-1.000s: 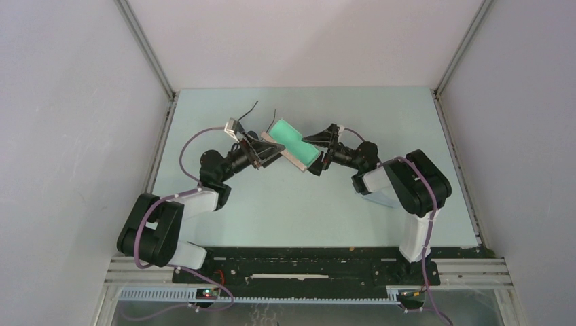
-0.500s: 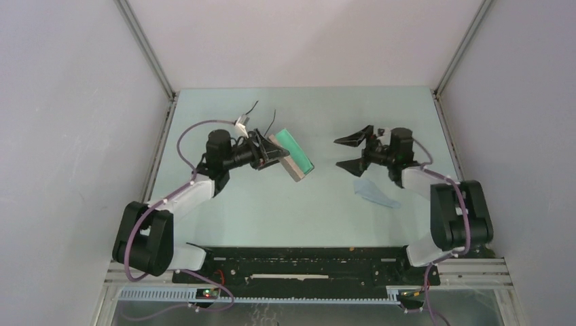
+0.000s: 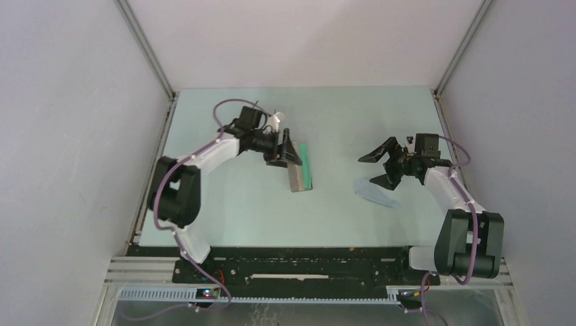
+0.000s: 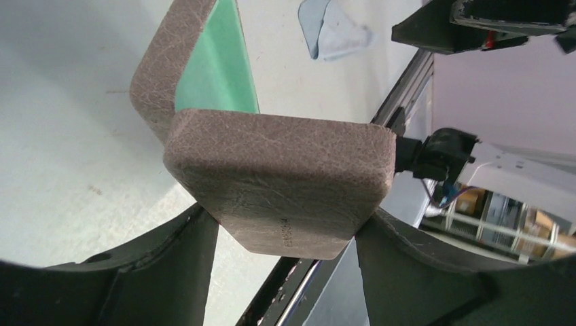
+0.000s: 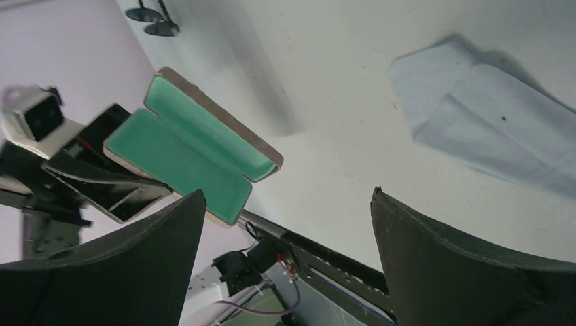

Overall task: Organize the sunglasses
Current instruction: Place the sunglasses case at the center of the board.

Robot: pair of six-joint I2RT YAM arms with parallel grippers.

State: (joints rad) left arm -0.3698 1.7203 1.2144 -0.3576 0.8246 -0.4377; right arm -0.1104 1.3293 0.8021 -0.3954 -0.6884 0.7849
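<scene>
Case, grey with green lining, open and tilted, is clamped at one end in the left gripper. Right gripper is spread wide and empty, well above the table near the light blue cloth. Sunglasses lie on the table beyond the case, beneath the left gripper and its arm.

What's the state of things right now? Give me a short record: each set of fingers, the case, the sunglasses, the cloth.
left fingers: closed on one end of the case
right fingers: open, holding nothing, near the cloth
case: grey, open, green lining showing
sunglasses: on the table, outside the case, not held
cloth: light blue, lying on the table, right side
</scene>
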